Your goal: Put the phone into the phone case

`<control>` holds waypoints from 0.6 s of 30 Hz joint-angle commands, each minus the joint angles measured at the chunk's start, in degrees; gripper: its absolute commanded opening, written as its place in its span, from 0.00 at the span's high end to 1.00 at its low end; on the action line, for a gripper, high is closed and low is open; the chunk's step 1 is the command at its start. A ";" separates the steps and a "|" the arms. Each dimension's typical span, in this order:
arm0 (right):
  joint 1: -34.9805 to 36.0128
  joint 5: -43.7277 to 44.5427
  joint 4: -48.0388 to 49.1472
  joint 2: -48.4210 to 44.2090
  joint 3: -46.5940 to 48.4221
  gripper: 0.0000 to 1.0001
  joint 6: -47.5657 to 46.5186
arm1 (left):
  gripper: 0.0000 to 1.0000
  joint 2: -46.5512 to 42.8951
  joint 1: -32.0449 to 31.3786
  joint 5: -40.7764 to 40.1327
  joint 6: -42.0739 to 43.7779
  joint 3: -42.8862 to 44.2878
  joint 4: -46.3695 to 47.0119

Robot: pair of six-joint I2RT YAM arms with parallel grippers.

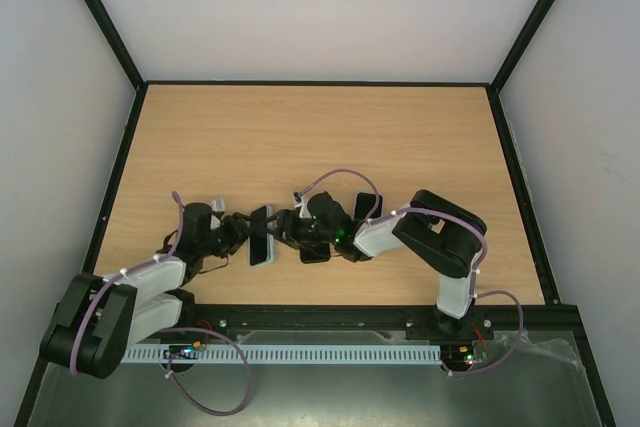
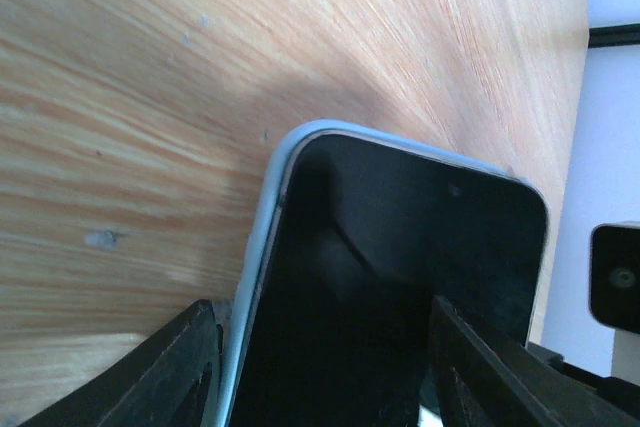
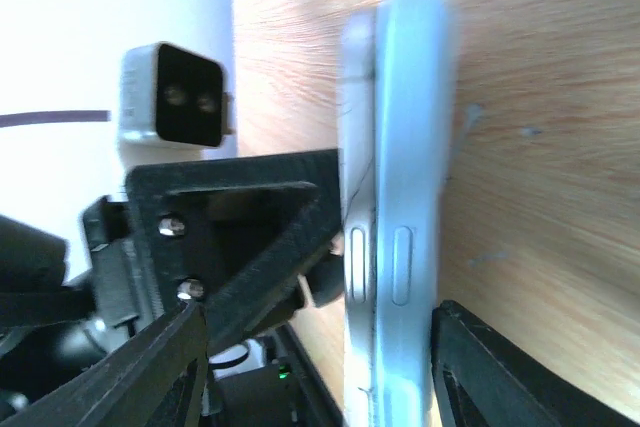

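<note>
Your left gripper (image 2: 325,347) is part open at the screen side of the black-screened, silver-edged phone (image 2: 400,277) and the pale blue plastic phone case (image 3: 410,147). One finger is on the glass and the other is beside the long edge of the case. That reads as getting ready to press the phone home. The pair stands on edge at the front middle of the light wooden desk (image 1: 320,137); I cannot tell whether it touches the wood.

Your right gripper (image 3: 320,357) straddles the same pair from the other side with its jaws spread. One finger sits just beside the back of the case and the other is well apart from the screen side, so it looks placed to brace rather than clamp.

The phone is only partly in (its silver edge and buttons lie exposed beside the case wall, and a gap shows at one corner). I judge that seating that long edge is what remains.
</note>
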 commanded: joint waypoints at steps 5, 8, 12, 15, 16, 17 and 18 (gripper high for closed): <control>0.53 -2.70 14.07 1.63 -0.36 0.40 3.69 | 0.41 0.11 -1.67 4.75 -2.08 -1.48 -3.44; 0.56 -1.84 11.77 1.65 -0.41 0.42 2.65 | 0.41 0.11 -1.75 4.69 -2.18 -1.45 -3.41; 0.52 -0.14 8.50 1.81 -0.50 0.48 1.69 | 0.41 0.38 -1.69 4.43 -2.08 -1.49 -3.63; 0.52 0.68 6.08 2.19 0.05 0.54 0.91 | 0.41 0.55 -1.76 4.50 -2.08 -1.43 -3.86; 0.55 0.66 5.92 2.52 0.16 0.56 0.89 | 0.41 0.48 -1.76 4.50 -2.20 -1.48 -3.99; 0.52 0.62 5.88 2.93 0.23 0.58 0.96 | 0.41 0.37 -1.71 4.43 -2.18 -1.55 -4.13; 0.52 0.58 5.87 3.22 0.30 0.60 0.99 | 0.41 0.17 -1.68 4.42 -2.20 -1.63 -4.26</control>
